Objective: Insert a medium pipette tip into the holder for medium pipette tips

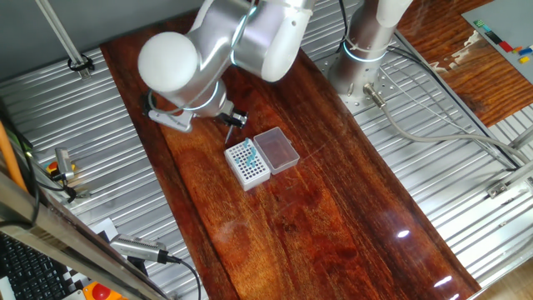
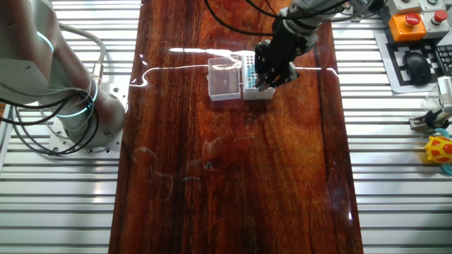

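Observation:
The holder for medium pipette tips [image 1: 247,164] is a small white box with a grid of holes, on the wooden board. Its clear pinkish lid [image 1: 276,151] lies open beside it. My gripper [image 1: 232,122] hangs just above the box's far left corner, shut on the medium pipette tip [image 1: 229,133], a thin pale sliver pointing down toward the box. In the other fixed view the black gripper [image 2: 268,76] covers the right part of the holder [image 2: 249,77], with the lid [image 2: 224,81] to its left. The tip is hidden there.
The dark wooden board [image 1: 316,225] lies on a ribbed metal table [image 1: 75,125]. The arm's base [image 1: 366,50] and cables stand at the back right. A handheld tool [image 1: 137,248] and a keyboard [image 1: 33,271] are at the front left. An orange button box [image 2: 411,22] and a yellow toy [image 2: 439,149] sit off the board.

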